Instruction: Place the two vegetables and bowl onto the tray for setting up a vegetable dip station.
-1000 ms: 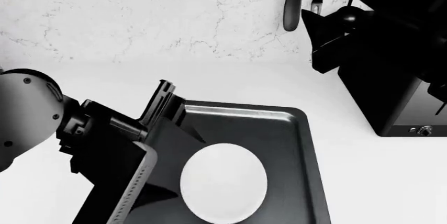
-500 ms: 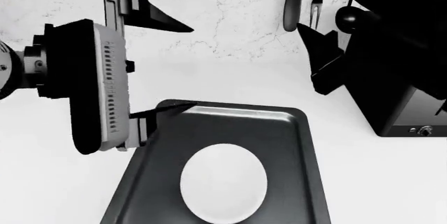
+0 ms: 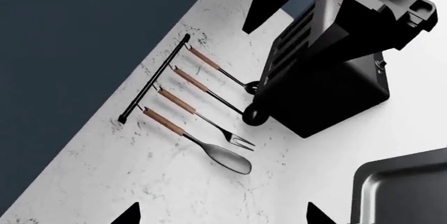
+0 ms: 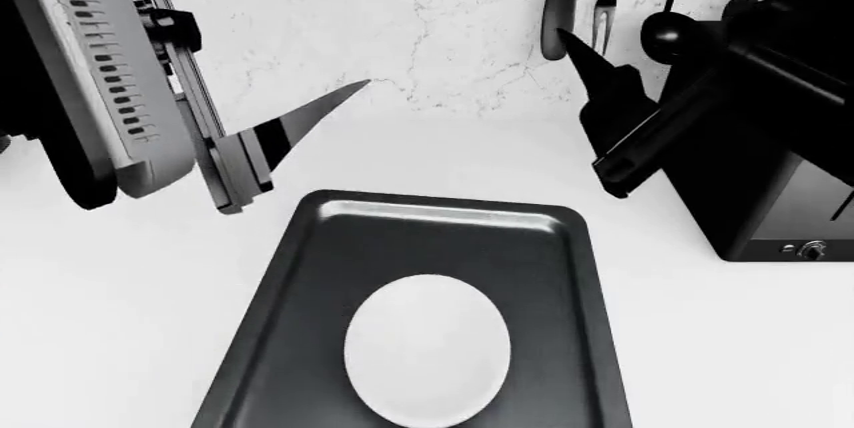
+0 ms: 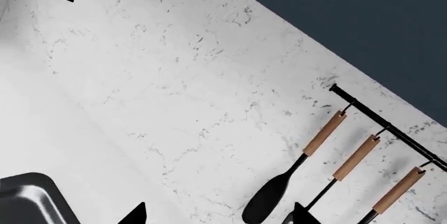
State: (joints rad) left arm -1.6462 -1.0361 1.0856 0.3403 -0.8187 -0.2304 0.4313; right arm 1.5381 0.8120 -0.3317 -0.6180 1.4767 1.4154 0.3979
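Observation:
The dark grey tray (image 4: 561, 248) lies on the white counter, and the white bowl (image 4: 427, 348) sits in its middle. Neither of the two vegetables is in view in any frame. My left gripper (image 3: 223, 216) hangs high above the counter, left of the tray, open with only bare wall between its tips. One of its fingers (image 4: 314, 110) points towards the wall in the head view. My right gripper (image 5: 218, 214) is also open and empty, held up to the right of the tray near the toaster. A corner of the tray (image 5: 28, 198) shows in the right wrist view.
A black toaster (image 4: 767, 188) stands at the back right of the counter. Utensils (image 4: 558, 3) with wooden handles hang from a rail (image 3: 154, 80) on the marble wall behind it. White counter surrounds the tray on both sides.
My left gripper has lifted from beside the tray's left rim up and away to the upper left. The bowl has stayed on the tray. The right arm has shifted only slightly.

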